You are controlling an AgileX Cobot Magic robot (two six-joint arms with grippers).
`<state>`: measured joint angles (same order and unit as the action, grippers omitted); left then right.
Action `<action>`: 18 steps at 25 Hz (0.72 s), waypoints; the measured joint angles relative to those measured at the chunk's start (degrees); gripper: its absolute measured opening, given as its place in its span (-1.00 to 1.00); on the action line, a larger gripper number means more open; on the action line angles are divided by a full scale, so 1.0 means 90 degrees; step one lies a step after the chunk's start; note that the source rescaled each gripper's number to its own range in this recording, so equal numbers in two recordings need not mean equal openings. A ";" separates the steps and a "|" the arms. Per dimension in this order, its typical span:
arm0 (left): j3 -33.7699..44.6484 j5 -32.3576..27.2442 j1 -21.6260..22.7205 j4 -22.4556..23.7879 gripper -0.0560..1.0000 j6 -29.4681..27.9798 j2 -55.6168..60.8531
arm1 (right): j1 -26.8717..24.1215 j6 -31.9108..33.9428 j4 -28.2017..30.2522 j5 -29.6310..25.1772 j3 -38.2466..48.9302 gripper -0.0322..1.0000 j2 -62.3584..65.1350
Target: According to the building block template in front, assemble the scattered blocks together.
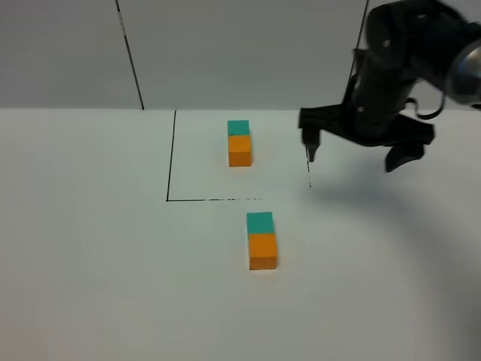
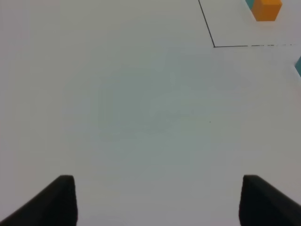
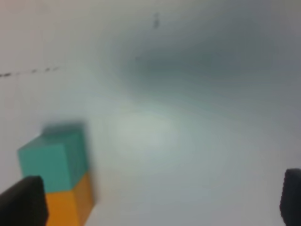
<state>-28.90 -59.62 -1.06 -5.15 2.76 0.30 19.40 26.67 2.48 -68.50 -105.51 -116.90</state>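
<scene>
The building block template is a teal cube (image 1: 238, 127) joined to an orange cube (image 1: 240, 150) inside a thin black outline (image 1: 170, 158) at the back. The scattered blocks, a teal cube (image 1: 260, 222) and an orange cube (image 1: 263, 250), sit touching in a line in front of the outline. My right gripper (image 1: 353, 154) hangs open and empty above the table, right of the template. The right wrist view shows the touching teal cube (image 3: 54, 157) and orange cube (image 3: 70, 205) beside one fingertip (image 3: 23, 202). My left gripper (image 2: 160, 202) is open over bare table.
The white table (image 1: 90, 263) meets a grey wall at the back. Two thin black lines run down the wall. In the left wrist view the outline's corner (image 2: 214, 46) and the template's orange cube (image 2: 267, 9) show far off.
</scene>
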 joint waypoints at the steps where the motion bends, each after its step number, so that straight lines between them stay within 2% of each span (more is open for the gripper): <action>1: 0.0000 0.0000 0.0000 0.0000 0.07 0.0000 0.0000 | -0.0203 -0.0068 0.0021 -0.0028 0.0000 1.00 0.0105; 6: 0.0000 0.0000 0.0000 0.0000 0.07 0.0000 0.0000 | -0.1273 -0.0409 0.0302 -0.0045 0.0648 1.00 0.1088; 11: 0.0000 0.0000 0.0000 0.0000 0.07 0.0000 0.0000 | -0.2121 -0.0640 0.0467 -0.0094 0.2170 1.00 0.2642; 13: 0.0000 0.0000 0.0000 0.0000 0.07 0.0000 0.0000 | -0.2310 -0.0808 0.0497 -0.0106 0.2962 1.00 0.3339; 18: 0.0000 0.0000 0.0000 0.0000 0.07 0.0000 0.0000 | -0.2349 -0.1128 0.0488 -0.0131 0.4401 1.00 0.5371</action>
<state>-28.90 -59.62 -1.06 -5.15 2.76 0.30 -1.75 16.52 6.87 -69.69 -65.90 -68.56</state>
